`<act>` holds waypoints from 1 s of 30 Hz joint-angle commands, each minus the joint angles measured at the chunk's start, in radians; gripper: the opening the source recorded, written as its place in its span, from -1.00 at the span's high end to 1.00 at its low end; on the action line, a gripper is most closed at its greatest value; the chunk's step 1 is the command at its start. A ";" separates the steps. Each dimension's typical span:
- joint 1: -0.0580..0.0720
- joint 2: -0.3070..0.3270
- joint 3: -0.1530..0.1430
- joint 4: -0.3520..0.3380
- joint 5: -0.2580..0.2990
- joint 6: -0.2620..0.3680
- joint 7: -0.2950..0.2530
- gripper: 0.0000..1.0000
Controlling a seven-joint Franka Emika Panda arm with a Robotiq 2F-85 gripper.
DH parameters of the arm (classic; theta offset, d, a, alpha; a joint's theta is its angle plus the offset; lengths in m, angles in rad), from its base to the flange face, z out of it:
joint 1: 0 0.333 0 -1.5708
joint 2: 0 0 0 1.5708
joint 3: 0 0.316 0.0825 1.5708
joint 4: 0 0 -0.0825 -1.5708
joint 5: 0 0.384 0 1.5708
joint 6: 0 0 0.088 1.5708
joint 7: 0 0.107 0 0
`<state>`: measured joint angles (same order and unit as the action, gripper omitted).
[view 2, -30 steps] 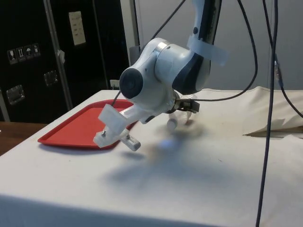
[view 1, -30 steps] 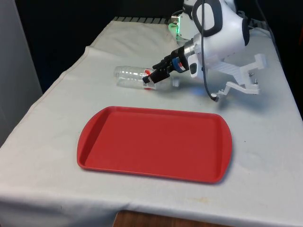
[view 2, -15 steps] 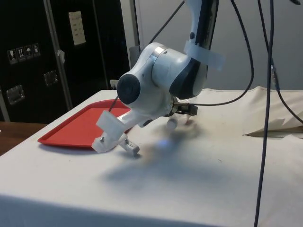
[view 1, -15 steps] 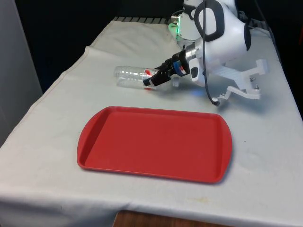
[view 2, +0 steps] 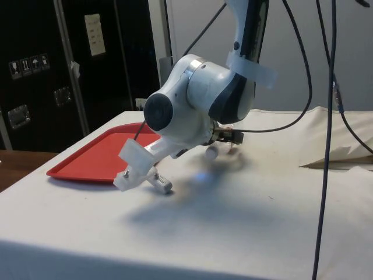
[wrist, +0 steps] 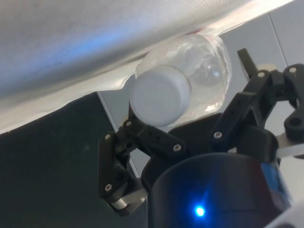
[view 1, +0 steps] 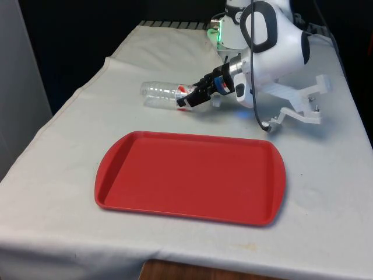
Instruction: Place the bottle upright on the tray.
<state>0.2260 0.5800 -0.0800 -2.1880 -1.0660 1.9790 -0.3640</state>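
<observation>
A clear plastic bottle (view 1: 160, 94) with a white cap (view 1: 216, 102) lies on its side on the white cloth, beyond the far edge of the red tray (view 1: 186, 175). Its base points to the front view's left. My black gripper (view 1: 187, 100) reaches in from the cap end, low over the cloth, with its fingers on either side of the bottle's shoulder. In the wrist view the cap (wrist: 159, 97) faces the camera and the bottle (wrist: 206, 76) sits between the fingers (wrist: 254, 102), which stand open. In the side view the gripper (view 2: 230, 139) is to the right of the tray (view 2: 96, 158).
The table's edge on the front view's left runs close to the bottle's base. The arm's white wrist and its bracket (view 1: 300, 102) hang low over the cloth on the front view's right. Cables (view 2: 326, 134) hang down beside the arm.
Over the last second the arm has held nearly still, with the fingers around the bottle's shoulder. The bottle has not moved.
</observation>
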 commanded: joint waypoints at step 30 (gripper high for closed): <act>0.000 -0.005 0.006 0.000 0.000 -0.017 0.000 -0.22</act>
<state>0.2260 0.5750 -0.0740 -2.1880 -1.0660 1.9620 -0.3640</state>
